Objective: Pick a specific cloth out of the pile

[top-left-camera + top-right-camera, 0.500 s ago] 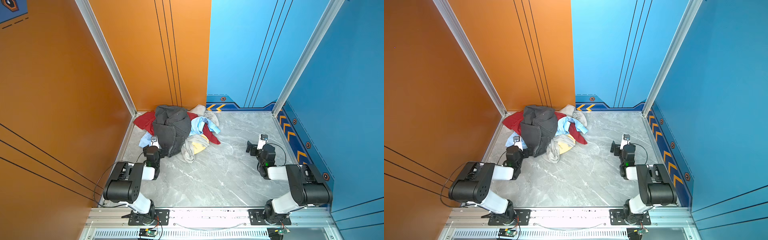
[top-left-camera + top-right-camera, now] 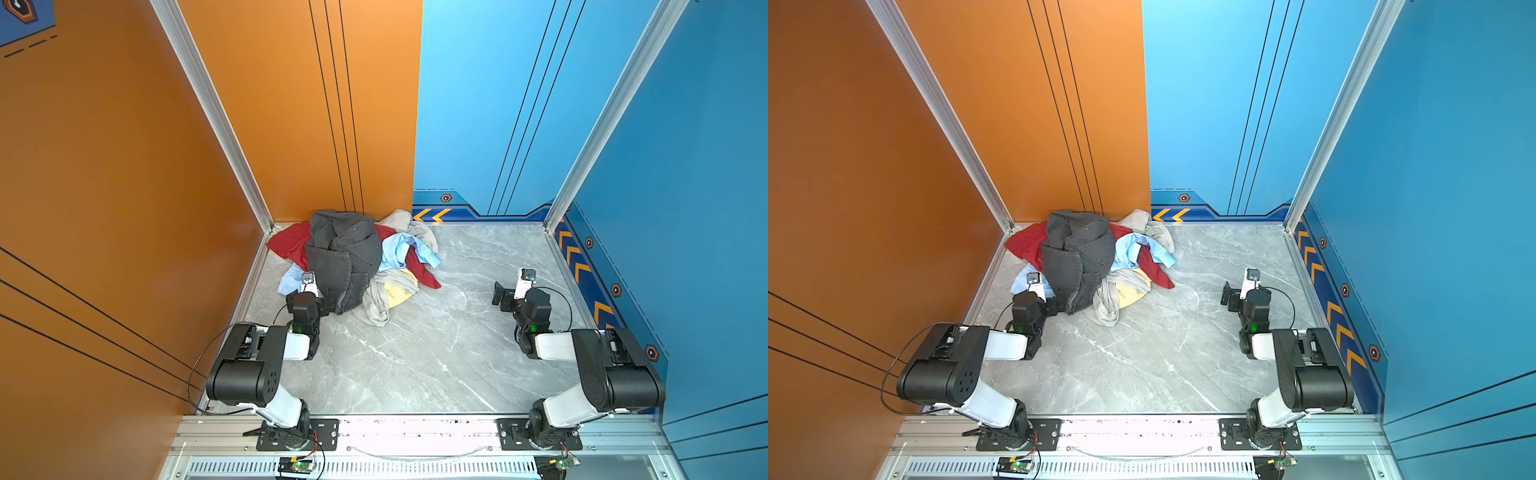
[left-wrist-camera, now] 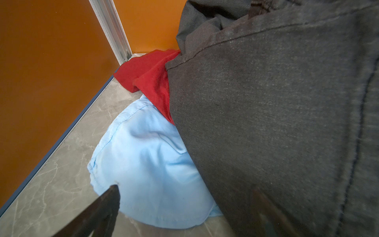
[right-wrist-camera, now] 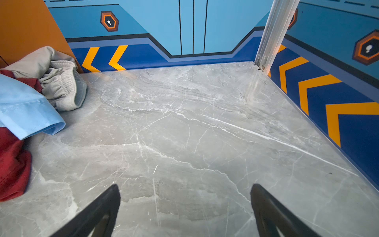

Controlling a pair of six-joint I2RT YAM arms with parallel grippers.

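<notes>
Nothing visible has shifted since the earlier frame: both arms sit where they were and the pile (image 2: 357, 262) lies unchanged in the corner at about 11 o'clock on the marble floor (image 2: 436, 353). In both top views the cloth (image 2: 291, 243) shows as dark red patches at the pile's 10 o'clock edge and again at its 4 o'clock edge, pinned under the dark grey garment (image 2: 345, 257) and crossed by the light blue shirt (image 2: 405, 249). At the heap's 7 o'clock edge, the left gripper (image 3: 184, 205) has its jaws spread wide and holds nothing; in its wrist view, blue and grey fabric lie between the fingers, red further off. Equally wide and empty, the right gripper (image 4: 184, 197) waits at 3 o'clock over bare floor, well apart from the heap. My worry: closing here would likely catch the blue or grey garment, and tugging the buried cloth could drag the whole heap along.
</notes>
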